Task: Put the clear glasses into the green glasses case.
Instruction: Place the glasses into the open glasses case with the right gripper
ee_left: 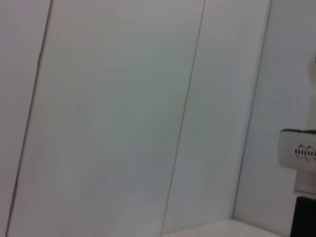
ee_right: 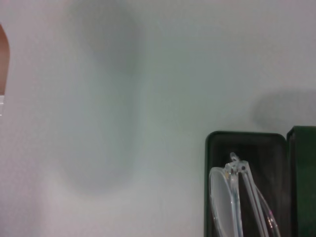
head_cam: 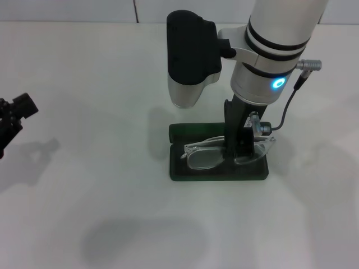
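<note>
The green glasses case lies open on the white table, just right of centre in the head view. The clear glasses rest folded across its tray, and one end pokes over the case's right edge. My right gripper reaches straight down onto the middle of the glasses, its dark fingers closed around the frame. In the right wrist view the clear glasses sit over the dark tray of the case, with the lid beside it. My left gripper is parked at the table's far left.
The white table runs all around the case, with a white wall behind it. The left wrist view shows only wall panels and a bit of robot housing.
</note>
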`<control>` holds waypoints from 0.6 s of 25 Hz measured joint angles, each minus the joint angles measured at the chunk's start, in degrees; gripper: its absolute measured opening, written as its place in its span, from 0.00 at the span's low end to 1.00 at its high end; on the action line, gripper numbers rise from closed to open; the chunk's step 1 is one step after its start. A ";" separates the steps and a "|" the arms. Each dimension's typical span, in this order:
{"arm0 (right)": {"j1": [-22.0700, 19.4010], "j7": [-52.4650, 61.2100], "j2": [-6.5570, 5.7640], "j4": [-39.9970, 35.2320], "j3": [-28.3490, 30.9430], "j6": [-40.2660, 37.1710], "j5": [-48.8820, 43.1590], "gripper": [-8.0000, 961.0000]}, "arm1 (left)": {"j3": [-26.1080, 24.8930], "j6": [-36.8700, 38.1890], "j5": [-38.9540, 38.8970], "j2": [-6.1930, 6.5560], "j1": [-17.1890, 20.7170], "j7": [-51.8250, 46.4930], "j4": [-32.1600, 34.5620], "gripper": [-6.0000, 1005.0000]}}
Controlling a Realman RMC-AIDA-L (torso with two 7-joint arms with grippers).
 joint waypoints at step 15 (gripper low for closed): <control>0.92 0.67 0.00 1.94 -0.71 2.34 1.71 0.07 | -0.72 -0.15 2.21 -0.39 0.46 0.42 0.71 0.15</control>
